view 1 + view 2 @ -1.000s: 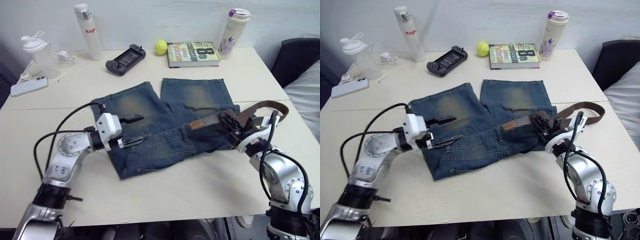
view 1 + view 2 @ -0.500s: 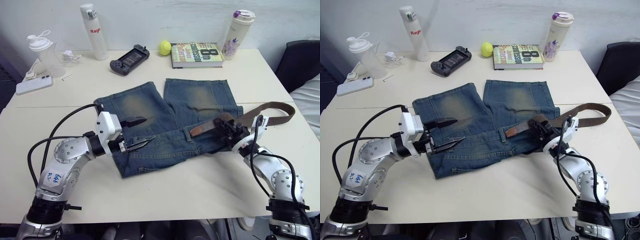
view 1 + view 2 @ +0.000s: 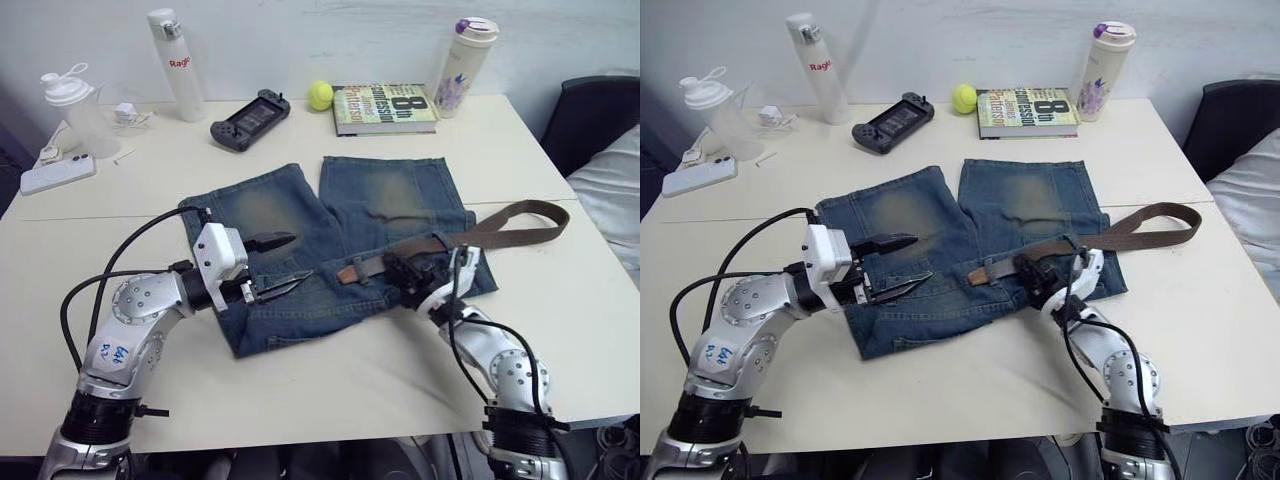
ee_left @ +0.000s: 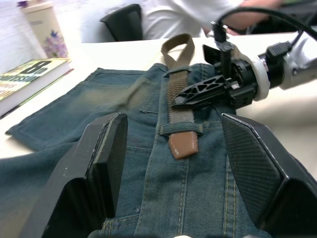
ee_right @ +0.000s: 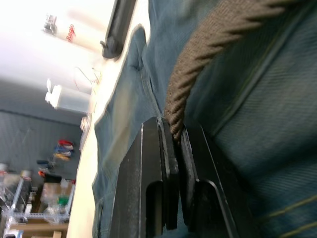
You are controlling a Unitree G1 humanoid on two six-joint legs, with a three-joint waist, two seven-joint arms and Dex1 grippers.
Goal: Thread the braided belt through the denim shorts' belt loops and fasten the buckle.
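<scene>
The denim shorts [image 3: 330,240] lie flat mid-table, waistband towards me. The braided belt [image 3: 500,222] runs from the right onto the waistband. Its brown leather tip [image 4: 182,145] pokes out from under one of the belt loops [image 4: 181,129]. My right gripper [image 3: 392,266] is shut on the belt just right of that loop, and the braid shows pinched between its fingers [image 5: 171,163]. My left gripper [image 3: 300,256] hovers open over the waistband's left half, pointing at the tip, a short gap away. The buckle is hidden.
Along the back edge stand a white bottle [image 3: 178,65], a game controller [image 3: 250,118], a tennis ball [image 3: 320,94], a book [image 3: 385,105] and a floral tumbler [image 3: 465,55]. A shaker bottle [image 3: 75,110] and phone [image 3: 55,172] sit far left. A dark chair [image 3: 590,120] stands beyond the right edge.
My right gripper has slid left along the waistband with the belt, pushing the tip through the loop. The tail on the right has drawn in. The left gripper has stayed open, hardly moving.
</scene>
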